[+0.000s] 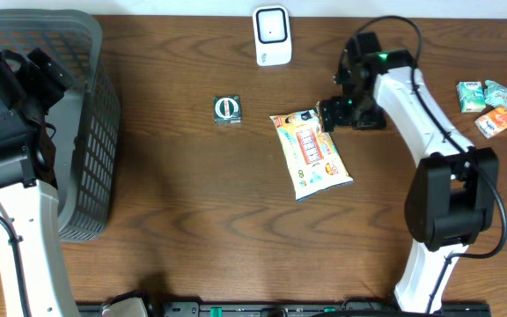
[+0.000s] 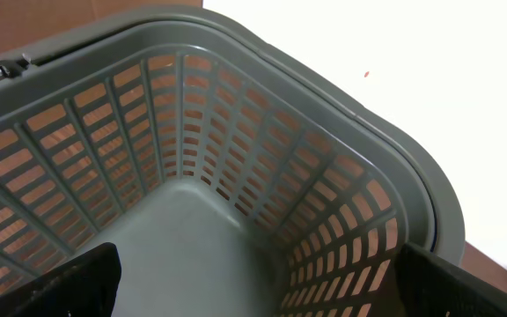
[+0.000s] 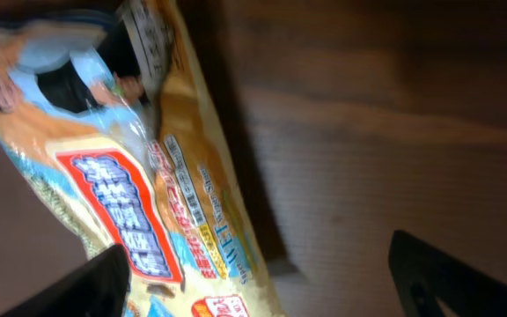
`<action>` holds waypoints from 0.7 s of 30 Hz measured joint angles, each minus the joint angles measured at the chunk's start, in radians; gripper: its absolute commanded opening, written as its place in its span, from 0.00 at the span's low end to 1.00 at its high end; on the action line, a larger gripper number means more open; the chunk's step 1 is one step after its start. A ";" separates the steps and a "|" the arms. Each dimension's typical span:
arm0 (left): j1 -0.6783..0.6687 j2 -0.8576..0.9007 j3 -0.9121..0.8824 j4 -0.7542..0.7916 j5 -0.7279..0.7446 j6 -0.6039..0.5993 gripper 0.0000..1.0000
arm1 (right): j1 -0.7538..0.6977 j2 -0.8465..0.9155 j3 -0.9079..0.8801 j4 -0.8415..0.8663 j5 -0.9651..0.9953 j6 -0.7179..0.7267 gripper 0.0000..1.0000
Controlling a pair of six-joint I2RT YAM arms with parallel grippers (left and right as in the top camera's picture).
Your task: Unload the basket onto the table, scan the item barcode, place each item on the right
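Right gripper, its 2 fingers wide apart, clamps nothing. The snack packet lies flat on the table, its top end just beside those fingers. Left gripper hangs spread over the basket.

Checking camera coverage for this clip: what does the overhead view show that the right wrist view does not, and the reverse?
Only overhead: the grey basket, the white scanner, a green packet, small packets at far right, and both arms. Only right wrist: the print on the snack bag close up, with its own jaws standing wide apart. Shared: the snack bag lying on the brown table.
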 measured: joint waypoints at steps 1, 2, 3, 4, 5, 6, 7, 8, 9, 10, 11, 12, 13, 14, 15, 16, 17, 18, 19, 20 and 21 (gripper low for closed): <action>0.000 0.000 0.000 0.000 0.000 0.000 0.98 | -0.010 0.000 -0.023 0.014 -0.042 -0.021 0.93; 0.000 0.000 0.000 0.000 0.000 0.000 0.98 | -0.018 0.000 -0.047 0.028 -0.086 -0.042 0.93; 0.000 0.000 0.000 0.000 0.000 0.000 0.98 | -0.024 0.000 -0.077 0.048 -0.134 -0.062 0.93; 0.000 0.000 0.000 0.000 0.000 0.000 0.98 | -0.026 0.000 -0.106 0.069 -0.173 -0.077 0.93; 0.000 0.000 0.000 0.000 0.000 0.000 0.98 | -0.027 0.000 -0.134 0.088 -0.208 -0.089 0.93; 0.000 0.000 0.000 0.000 0.000 0.000 0.98 | -0.027 0.000 -0.156 0.101 -0.233 -0.098 0.91; 0.000 0.000 0.000 0.000 0.000 0.000 0.98 | -0.027 0.000 -0.189 0.129 -0.263 -0.108 0.90; 0.000 0.000 0.000 0.000 0.000 0.000 0.98 | -0.027 0.000 -0.210 0.146 -0.283 -0.112 0.86; 0.000 0.000 0.000 0.000 0.000 0.000 0.98 | -0.027 0.000 -0.233 0.165 -0.303 -0.117 0.80; 0.000 0.000 0.000 0.000 0.000 0.000 0.98 | -0.028 0.000 -0.262 0.183 -0.324 -0.124 0.71; 0.000 0.000 0.000 0.000 0.000 0.000 0.98 | -0.027 0.000 -0.283 0.198 -0.340 -0.128 0.63; 0.000 0.000 0.000 0.000 0.000 0.000 0.98 | -0.027 0.000 -0.298 0.210 -0.357 -0.127 0.59; 0.000 0.000 0.000 0.000 0.000 0.000 0.98 | -0.027 0.000 -0.314 0.233 -0.375 -0.129 0.51; 0.000 0.000 0.000 0.000 0.000 0.000 0.98 | -0.026 0.000 -0.325 0.253 -0.390 -0.128 0.40; 0.000 0.000 0.000 0.000 0.000 0.000 0.98 | -0.025 0.000 -0.336 0.273 -0.403 -0.125 0.27; 0.000 0.000 0.000 0.000 0.000 0.000 0.98 | -0.022 0.000 -0.344 0.290 -0.417 -0.116 0.07; 0.000 0.000 0.000 0.000 0.000 0.000 0.98 | -0.017 0.000 -0.349 0.304 -0.425 -0.109 0.01; 0.000 0.000 0.000 0.000 0.000 0.000 0.98 | -0.012 0.000 -0.352 0.318 -0.443 -0.101 0.01; 0.000 0.000 0.000 0.000 0.000 0.000 0.98 | -0.008 -0.001 -0.352 0.330 -0.462 -0.087 0.01; 0.000 0.000 0.000 0.000 0.000 0.000 0.98 | -0.003 -0.003 -0.352 0.343 -0.475 -0.078 0.01; 0.000 0.000 0.000 0.000 0.000 0.000 0.98 | 0.002 -0.004 -0.352 0.361 -0.482 -0.063 0.01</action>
